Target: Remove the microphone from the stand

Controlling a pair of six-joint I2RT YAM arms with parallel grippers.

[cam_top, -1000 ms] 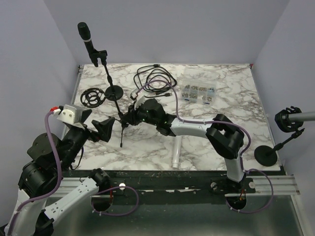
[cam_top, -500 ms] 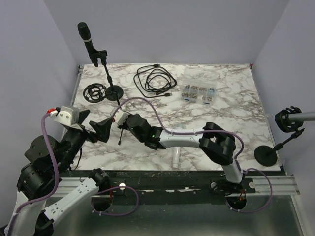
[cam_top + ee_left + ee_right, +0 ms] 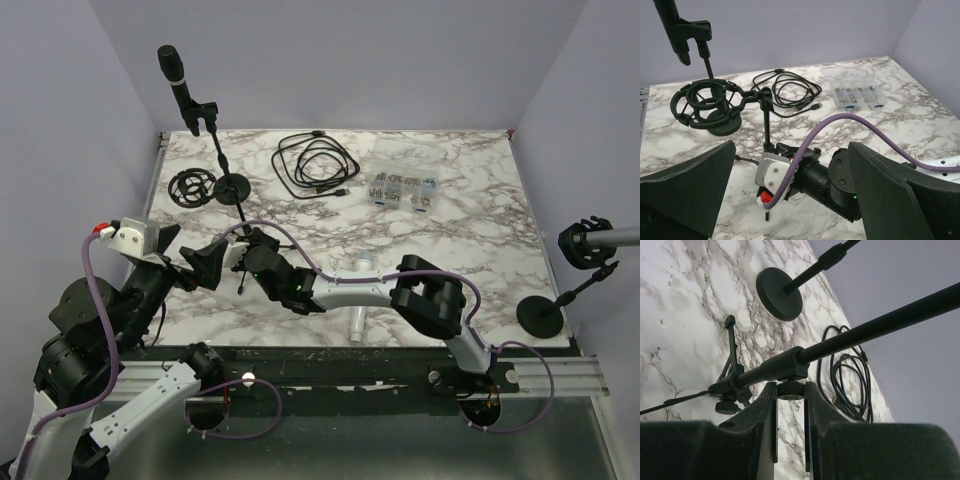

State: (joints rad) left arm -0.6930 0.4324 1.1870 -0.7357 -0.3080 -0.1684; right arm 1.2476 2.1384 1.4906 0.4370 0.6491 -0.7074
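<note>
The black microphone point(image 3: 172, 72) sits in a clip atop a tilted stand with a round base point(image 3: 234, 187) at the table's back left. It also shows in the left wrist view point(image 3: 671, 22). A small tripod stand point(image 3: 243, 240) carries a shock mount point(image 3: 188, 190). My right gripper point(image 3: 247, 262) is shut on a knurled knob point(image 3: 791, 390) under that tripod stand's tube point(image 3: 805, 356). My left gripper point(image 3: 203, 266) is wide open and empty, just left of the right gripper, in front of the microphone.
A coiled black cable point(image 3: 316, 166) and a clear parts box point(image 3: 403, 189) lie at the back. A white tube point(image 3: 359, 300) lies near the front edge. A second stand point(image 3: 540, 316) with a shock mount point(image 3: 585, 243) stands at the table's right edge.
My right gripper has turned at the tripod stand's lower pole. The left arm shifted slightly. The microphone has not moved.
</note>
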